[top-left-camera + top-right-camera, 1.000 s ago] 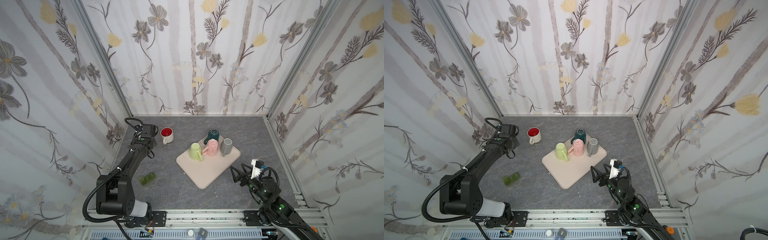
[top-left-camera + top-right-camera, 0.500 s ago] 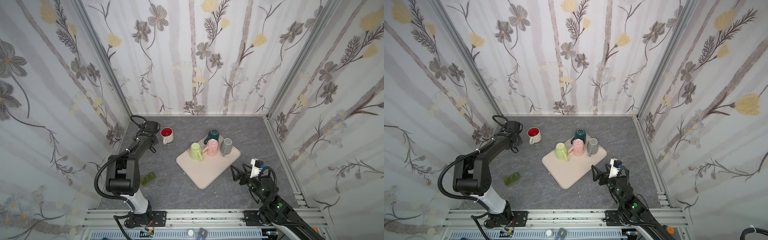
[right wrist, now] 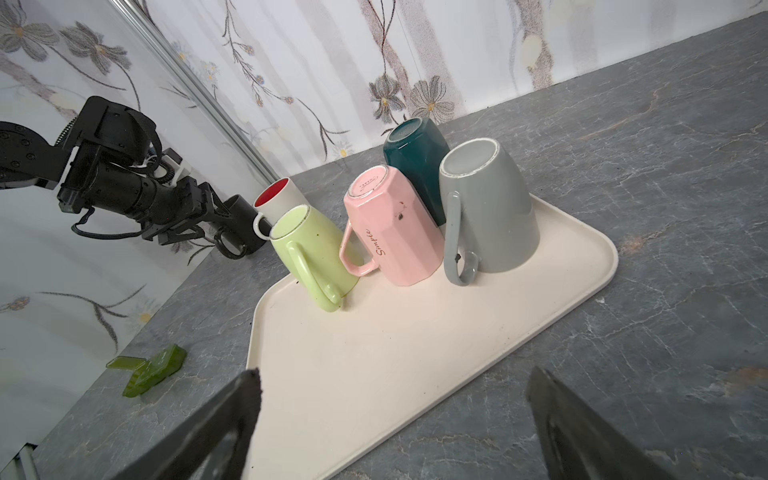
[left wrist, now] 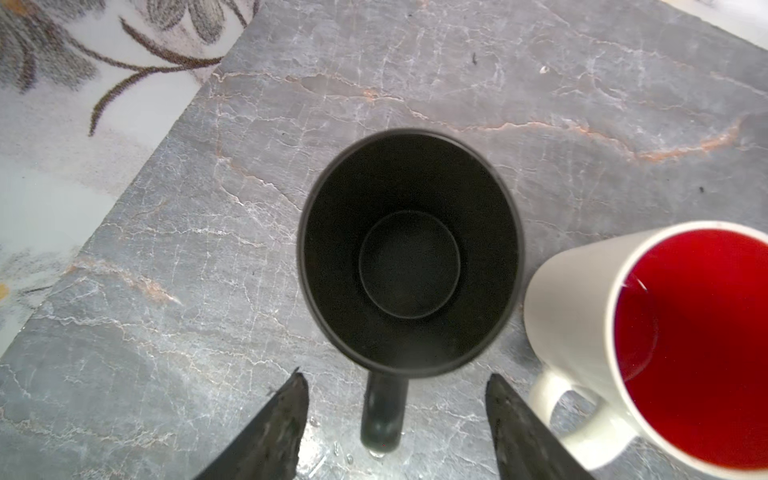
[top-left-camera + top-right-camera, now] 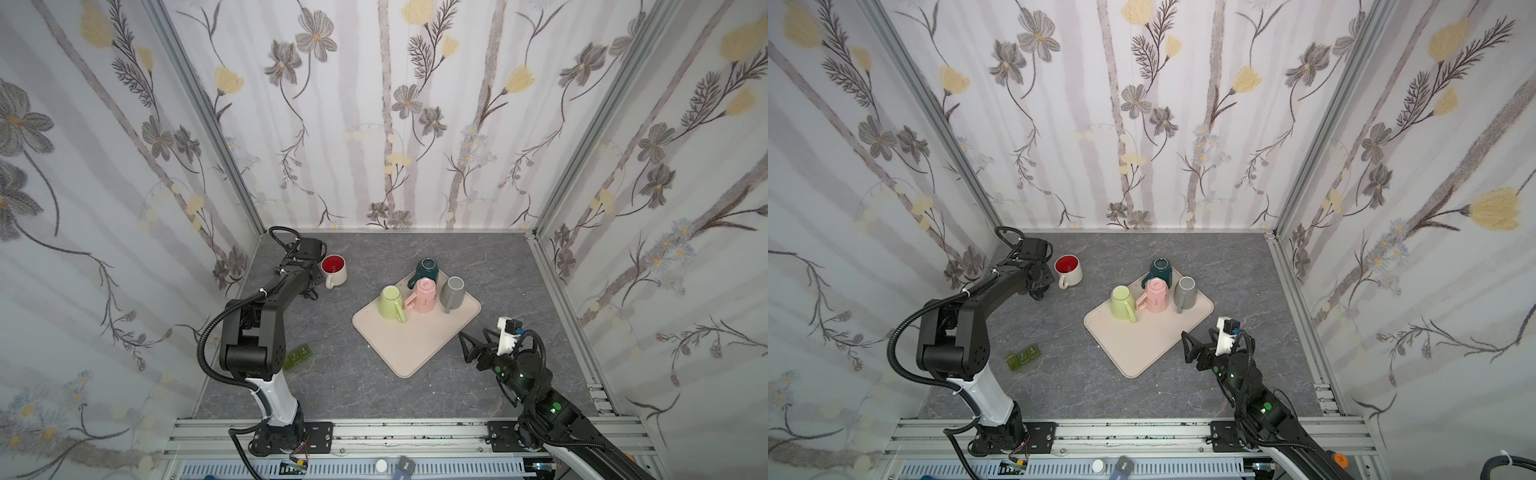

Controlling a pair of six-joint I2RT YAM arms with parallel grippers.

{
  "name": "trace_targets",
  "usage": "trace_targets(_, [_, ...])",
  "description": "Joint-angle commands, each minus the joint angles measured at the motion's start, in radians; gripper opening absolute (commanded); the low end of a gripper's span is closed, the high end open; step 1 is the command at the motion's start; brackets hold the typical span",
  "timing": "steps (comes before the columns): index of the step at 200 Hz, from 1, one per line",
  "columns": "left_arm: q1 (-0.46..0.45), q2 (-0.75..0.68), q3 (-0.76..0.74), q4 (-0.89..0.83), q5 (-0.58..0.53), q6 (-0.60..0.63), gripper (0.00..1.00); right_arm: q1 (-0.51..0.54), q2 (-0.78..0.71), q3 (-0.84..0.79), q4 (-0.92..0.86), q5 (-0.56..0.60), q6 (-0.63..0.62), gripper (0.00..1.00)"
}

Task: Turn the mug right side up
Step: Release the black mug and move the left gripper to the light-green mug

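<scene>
The black mug (image 4: 409, 253) stands right side up on the grey counter (image 4: 166, 291), directly ahead of my left tool (image 4: 395, 376), with its mouth facing up. Its handle (image 4: 383, 415) points back at the tool and lies between the fingers (image 4: 286, 419). That tool is open: there is a gap on each side of the handle and I am touching nothing. Just beside the black mug, off one finger, stands a white mug (image 4: 582, 299) with a red inside, also mouth up; I cannot tell whether the two mugs touch. My right tool (image 3: 392, 374) is spread wide and holds nothing, low over the near edge of the cream tray (image 3: 415, 332). Ahead of it on the tray four mugs stand bottom up: a green mug (image 3: 316, 245), a pink mug (image 3: 399, 232) and a grey mug (image 3: 490, 208) in a row, and a teal mug (image 3: 419, 162) behind the pink mug. A green plastic piece (image 3: 153, 368) lies on the counter, off to the side of the tray.
</scene>
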Motion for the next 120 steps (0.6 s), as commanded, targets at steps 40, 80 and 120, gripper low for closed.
trace_targets(40, [-0.040, -0.108, -0.024, -0.045, -0.039, -0.035, 0.88, -0.004, -0.014, 0.015, 0.034, -0.032, 0.014, 1.00])
trace_targets(80, [-0.200, -0.285, -0.088, -0.101, -0.161, -0.028, 0.94, -0.013, -0.018, 0.041, -0.007, -0.046, 0.014, 1.00])
trace_targets(120, [-0.453, -0.355, -0.137, -0.143, -0.154, -0.156, 0.96, -0.017, 0.004, 0.070, -0.056, -0.074, 0.020, 1.00])
